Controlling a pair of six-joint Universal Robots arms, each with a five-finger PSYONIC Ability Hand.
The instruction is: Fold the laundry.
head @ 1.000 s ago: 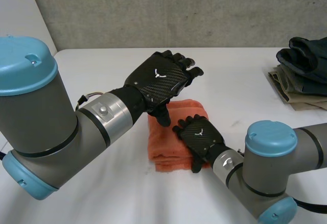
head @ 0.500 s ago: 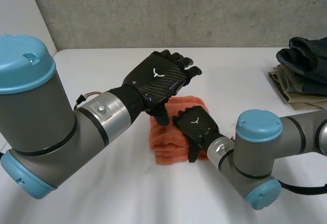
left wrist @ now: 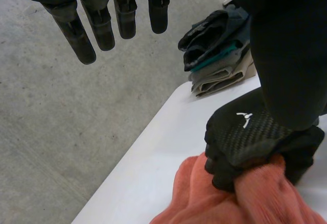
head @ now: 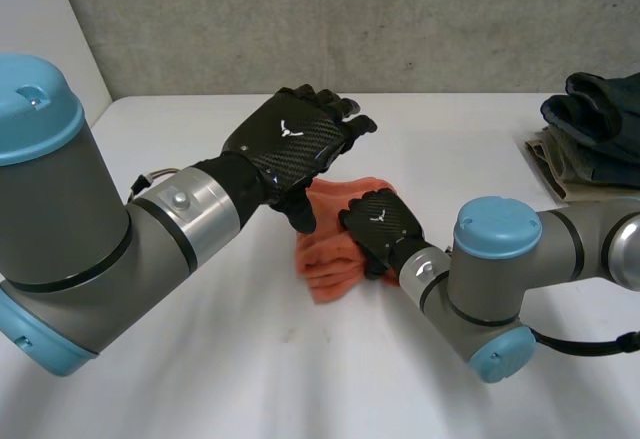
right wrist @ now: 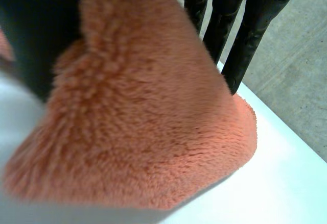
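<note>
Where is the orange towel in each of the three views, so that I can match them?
Head view: the orange towel lies bunched on the white table, partly under the right hand.
Left wrist view: the orange towel is bunched in the curled fingers of the right hand.
Right wrist view: the orange towel is under the right hand, at its palm.
Shared landmark: the right hand clutching the orange towel.

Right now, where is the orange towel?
Head view: the orange towel lies central on the table, gripped by the right robot hand, beneath the left robot hand.
</note>
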